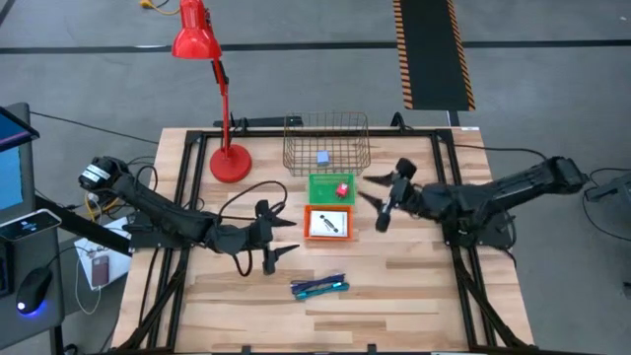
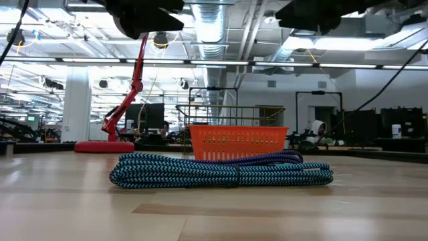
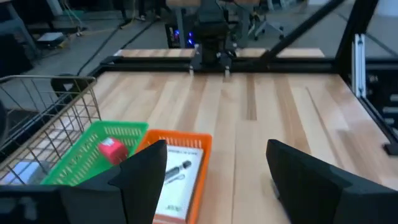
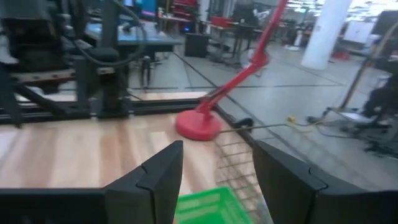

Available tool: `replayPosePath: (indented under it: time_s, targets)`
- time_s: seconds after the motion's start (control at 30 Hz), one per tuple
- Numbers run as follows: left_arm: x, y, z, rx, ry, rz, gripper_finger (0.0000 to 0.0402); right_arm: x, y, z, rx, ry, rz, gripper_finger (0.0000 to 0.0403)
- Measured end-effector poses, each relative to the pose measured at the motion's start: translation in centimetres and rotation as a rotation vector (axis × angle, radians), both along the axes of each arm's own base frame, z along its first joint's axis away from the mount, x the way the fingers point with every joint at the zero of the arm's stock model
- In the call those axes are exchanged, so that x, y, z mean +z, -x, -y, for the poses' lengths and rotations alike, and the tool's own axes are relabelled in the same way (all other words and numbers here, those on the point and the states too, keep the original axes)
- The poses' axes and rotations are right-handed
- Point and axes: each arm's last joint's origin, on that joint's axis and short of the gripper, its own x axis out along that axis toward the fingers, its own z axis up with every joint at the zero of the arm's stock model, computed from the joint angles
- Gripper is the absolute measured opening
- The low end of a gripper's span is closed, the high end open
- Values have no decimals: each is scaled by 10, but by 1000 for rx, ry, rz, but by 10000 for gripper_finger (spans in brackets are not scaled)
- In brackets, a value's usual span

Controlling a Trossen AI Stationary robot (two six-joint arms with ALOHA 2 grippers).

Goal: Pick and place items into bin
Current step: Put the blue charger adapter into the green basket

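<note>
The bench point(image 1: 394, 296) is a pale wood plank top framed by black rails. Two dark arms reach in from opposite sides. The left gripper point(image 1: 279, 237) hangs above the bench just left of the trays, jaws spread wide and holding nothing; in the left wrist view its dark fingers point(image 3: 146, 177) frame the orange tray. The right gripper point(image 1: 373, 195) hangs just right of the trays, jaws likewise apart and empty, pointing toward the green tray. A red desk lamp point(image 1: 219, 94) stands on a round base at the rear left of the bench, its thin jointed stem rising to a cone shade. A wire basket point(image 1: 326, 144) of thin metal mesh sits at rear centre, with a small pale blue-grey object point(image 1: 323, 157) inside. Directly in front of it lies a green tray point(image 1: 320, 186) of perforated plastic, holding a tiny red block point(image 1: 342, 190). Touching its near side is an orange tray point(image 1: 312, 225) of the same mesh plastic, holding a flat white card with a black mark point(image 1: 330, 224). Nearer the front edge, apart from both trays, lies a coiled bundle of blue-green braided cord point(image 2: 221, 169), with a herringbone weave; in the low view it partly blocks the orange tray behind it.
</note>
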Motion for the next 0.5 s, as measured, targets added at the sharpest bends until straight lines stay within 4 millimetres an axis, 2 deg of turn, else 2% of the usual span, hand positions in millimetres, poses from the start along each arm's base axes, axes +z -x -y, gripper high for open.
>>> replayPosePath:
  time_s: [0.13,0.3,0.5]
  targets:
    - [7,-5,-6,10,3,65,265,4,13,11,-38,13,-36,187]
    - [9,-9,-17,7,-53,68,265,0,22,14,-64,-63,-82,187]
    - [17,-18,-48,90,-158,121,265,-8,21,13,-71,-112,-122,187]
